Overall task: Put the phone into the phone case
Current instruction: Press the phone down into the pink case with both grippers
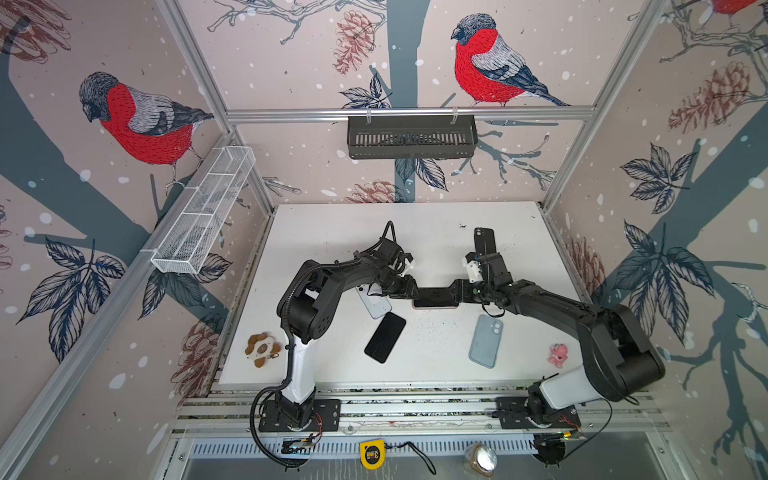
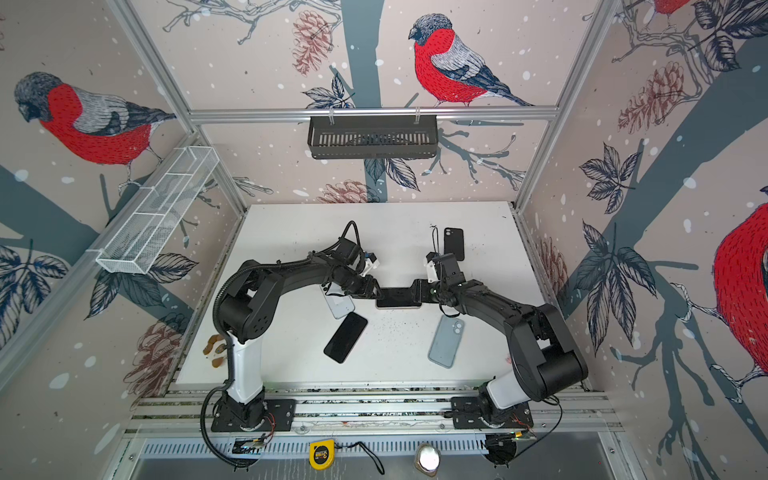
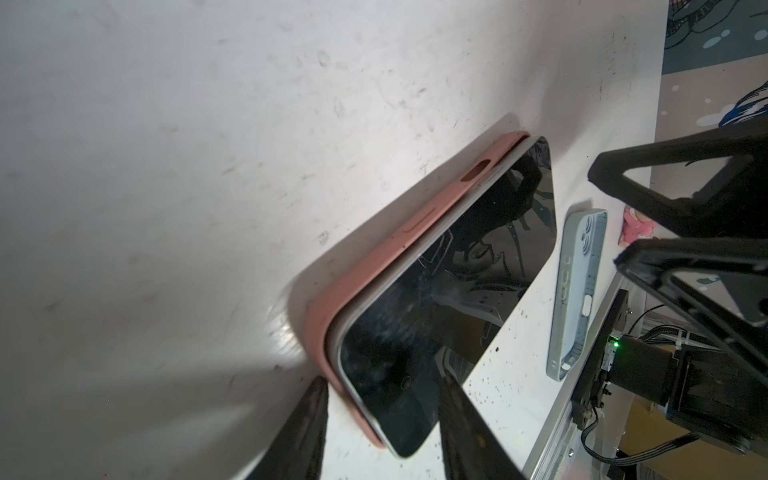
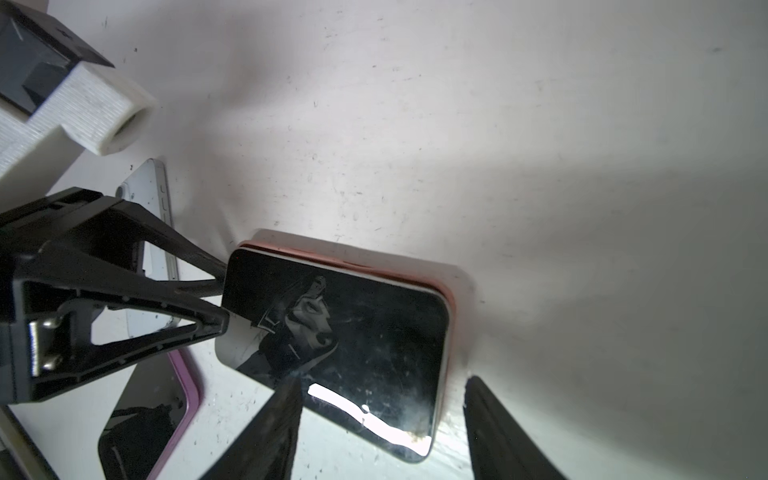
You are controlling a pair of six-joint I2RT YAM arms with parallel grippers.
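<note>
Both top views: the phone [image 1: 436,296] lies screen up at mid-worktop [image 1: 332,232], set crosswise between the two arms. The left gripper [image 1: 412,290] is at one short end and the right gripper [image 1: 456,291] at the other.

Left wrist view: the phone sits in the salmon-pink phone case [image 3: 374,266]. Its silver edge stands above the case rim along one long side, and full seating cannot be judged. The left gripper's fingers [image 3: 309,424] stand apart and straddle the near end, one just outside the case wall, the other overlapping the screen. Whether they press on the phone cannot be told.

Right wrist view: the right gripper's jaws are parted around a corner of the phone. One finger [image 4: 274,428] overlaps the screen. The other [image 4: 498,428] lies beside the case with a strip of worktop between, so nothing is clamped.

Surroundings: a black phone [image 1: 385,337] and a white phone [image 1: 376,307] lie near the left arm. A light-blue case [image 1: 485,340] lies under the right arm, and a black case [image 1: 485,241] lies farther back.
</note>
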